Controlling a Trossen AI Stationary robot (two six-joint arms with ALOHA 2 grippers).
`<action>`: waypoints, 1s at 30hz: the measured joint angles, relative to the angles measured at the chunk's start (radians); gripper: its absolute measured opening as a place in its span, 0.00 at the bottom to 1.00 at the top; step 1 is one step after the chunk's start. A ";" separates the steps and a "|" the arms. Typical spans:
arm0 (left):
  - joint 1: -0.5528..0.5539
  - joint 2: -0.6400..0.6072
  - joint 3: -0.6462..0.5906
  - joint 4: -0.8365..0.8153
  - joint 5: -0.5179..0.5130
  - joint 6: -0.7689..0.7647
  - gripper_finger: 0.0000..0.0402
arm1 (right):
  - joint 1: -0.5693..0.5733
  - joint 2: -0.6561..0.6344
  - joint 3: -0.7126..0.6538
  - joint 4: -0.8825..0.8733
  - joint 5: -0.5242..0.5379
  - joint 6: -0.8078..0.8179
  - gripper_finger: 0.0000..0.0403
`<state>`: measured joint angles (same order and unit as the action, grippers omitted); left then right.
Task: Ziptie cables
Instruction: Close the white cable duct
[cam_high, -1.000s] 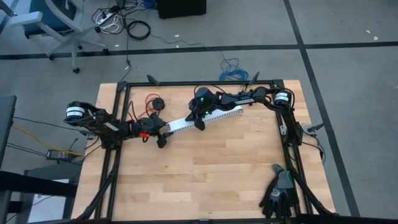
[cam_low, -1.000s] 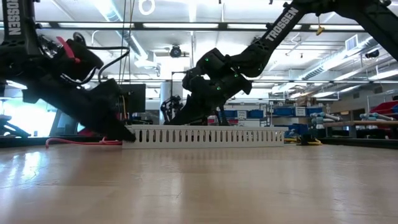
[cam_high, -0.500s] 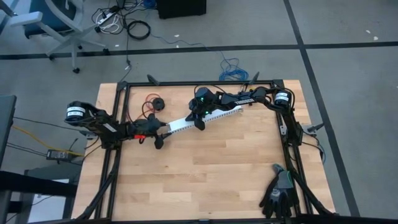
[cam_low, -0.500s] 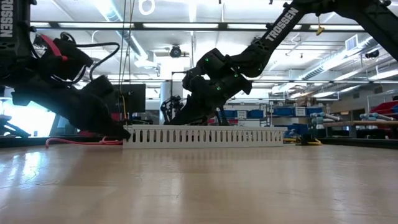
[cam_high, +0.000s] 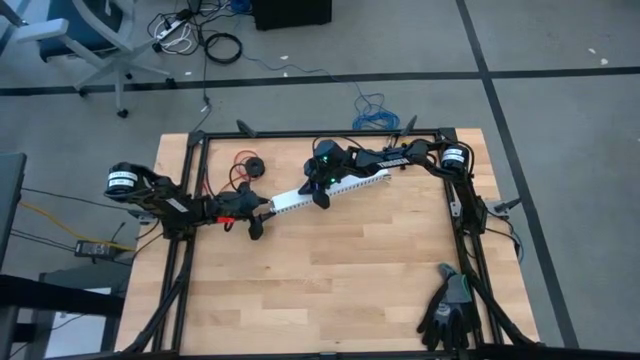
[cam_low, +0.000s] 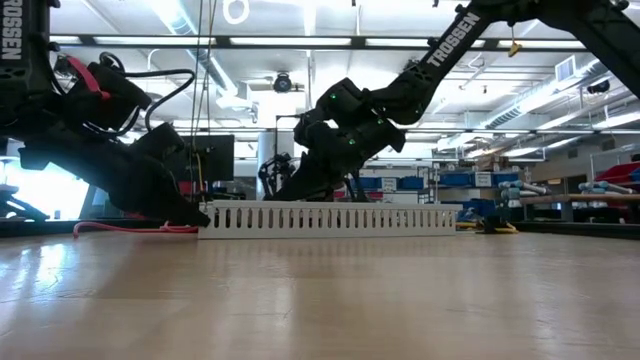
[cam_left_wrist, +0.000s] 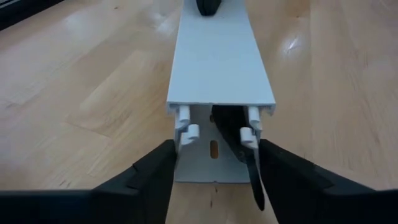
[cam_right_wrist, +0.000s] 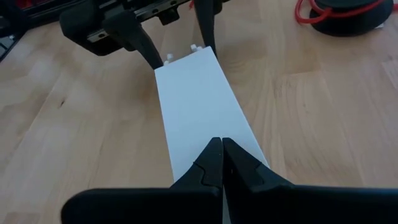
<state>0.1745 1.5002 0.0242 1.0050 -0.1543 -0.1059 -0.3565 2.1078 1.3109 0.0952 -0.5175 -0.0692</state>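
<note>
Cables nowhere to be seen; perhaps tucked inside the white channel, though cannot tell; a thin dark strip, probably the ziptie, poking out of that channel's open end in the left wrist view, close by the inner clips on one side.

Risks, as judgement only: could trap or bend the dark strip against the channel wall if the left pincer closes in as it stands; could skew the channel on the worktop under an uneven squeeze, since only one point holds it down from above; could pop the lid or pinch whatever lies inside if that downward press grows too hard; could drag the strip out of reach if the channel slides.

Left pincer low at the channel's near end, level with the worktop, its two fingers spread to either side of the open mouth and close against the walls; not evidently clamped on it. Left arm stretched in flat from the worktop's left edge.

Right pincer fully closed on nothing, tips pressed together and resting on the channel's flat lid partway along; right arm reaching across from the far right corner, elbow raised, wrist angled down.

Red wire spool beyond the channel, well apart; dark gloves at the near right corner.
</note>
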 joint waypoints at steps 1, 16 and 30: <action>0.000 0.000 0.000 0.000 0.000 0.000 0.55 | 0.000 0.000 0.000 0.000 0.000 0.000 0.00; 0.000 0.000 0.002 -0.007 0.000 -0.002 0.53 | -0.013 -0.251 -0.007 -0.420 0.161 -0.122 0.00; 0.000 0.000 -0.003 -0.004 -0.001 -0.004 0.53 | -0.055 -0.185 -0.163 -0.167 0.101 -0.034 0.00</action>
<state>0.1745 1.4998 0.0216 1.0013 -0.1558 -0.1094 -0.4119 1.9230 1.1476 -0.0723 -0.4162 -0.1029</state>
